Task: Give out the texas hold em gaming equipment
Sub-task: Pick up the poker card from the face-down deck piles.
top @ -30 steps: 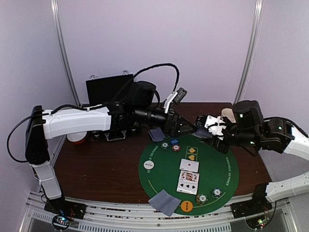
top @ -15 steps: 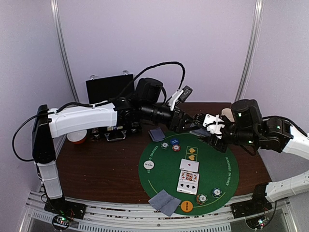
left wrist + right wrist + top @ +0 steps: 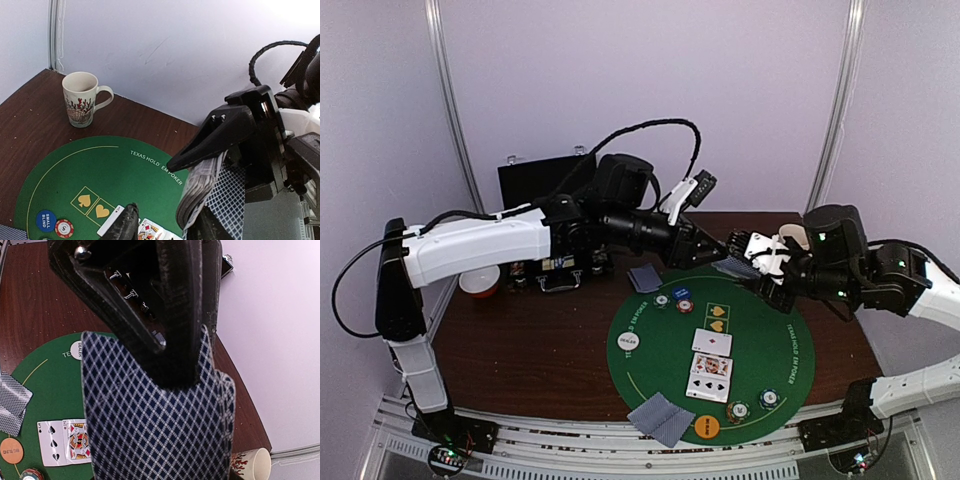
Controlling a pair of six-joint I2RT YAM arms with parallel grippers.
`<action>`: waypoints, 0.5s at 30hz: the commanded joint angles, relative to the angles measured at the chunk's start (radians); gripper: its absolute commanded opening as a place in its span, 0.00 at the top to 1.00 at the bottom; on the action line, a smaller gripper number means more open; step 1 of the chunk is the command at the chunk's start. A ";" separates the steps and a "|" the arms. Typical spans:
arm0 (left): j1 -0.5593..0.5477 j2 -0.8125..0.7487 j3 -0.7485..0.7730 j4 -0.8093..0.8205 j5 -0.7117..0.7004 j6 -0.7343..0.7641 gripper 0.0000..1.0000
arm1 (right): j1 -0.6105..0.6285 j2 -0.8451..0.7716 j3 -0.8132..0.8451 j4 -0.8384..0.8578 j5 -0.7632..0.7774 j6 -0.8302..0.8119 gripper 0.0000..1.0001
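Green mat [image 3: 770, 340] looks mostly set up to me. Going left to right, the dealer disc [image 3: 628, 341] is down, the far pair [image 3: 643, 278] sits face-down just off the far edge, and the near pair [image 3: 660, 418] lies face-down at the front edge. The far chips [image 3: 682, 294] are on the mat right by the far pair. The orange disc [image 3: 706, 427] is at the front, and a few face-up cards [image 3: 711, 362] lie in the middle with the near chips [image 3: 738, 410] just in front of them.

So I reckon both hands, the blinds and part of the board are dealt. The rest of the board is probably what's left.

My left gripper [image 3: 718, 258] is up in the air with its fingers spread, nothing pinched as far as I can see, and its tips right at the deck [image 3: 735, 267]. My right gripper [image 3: 748, 262] is clamped on that deck, holding it above the mat's far side.
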 commanded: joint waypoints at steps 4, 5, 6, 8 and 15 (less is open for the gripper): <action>0.020 -0.058 -0.044 0.037 -0.028 0.025 0.77 | 0.012 -0.028 0.007 0.019 0.005 -0.006 0.57; 0.019 -0.067 -0.050 0.042 -0.024 0.026 0.83 | 0.012 -0.029 0.007 0.019 0.006 -0.007 0.57; 0.019 -0.074 -0.058 0.048 -0.022 0.029 0.90 | 0.012 -0.027 0.006 0.018 0.010 -0.007 0.57; 0.019 -0.091 -0.069 0.056 -0.021 0.035 1.00 | 0.011 -0.027 0.004 0.018 0.016 -0.008 0.57; 0.057 -0.170 -0.124 0.074 0.057 0.044 1.00 | 0.011 -0.033 -0.010 0.015 0.060 -0.006 0.57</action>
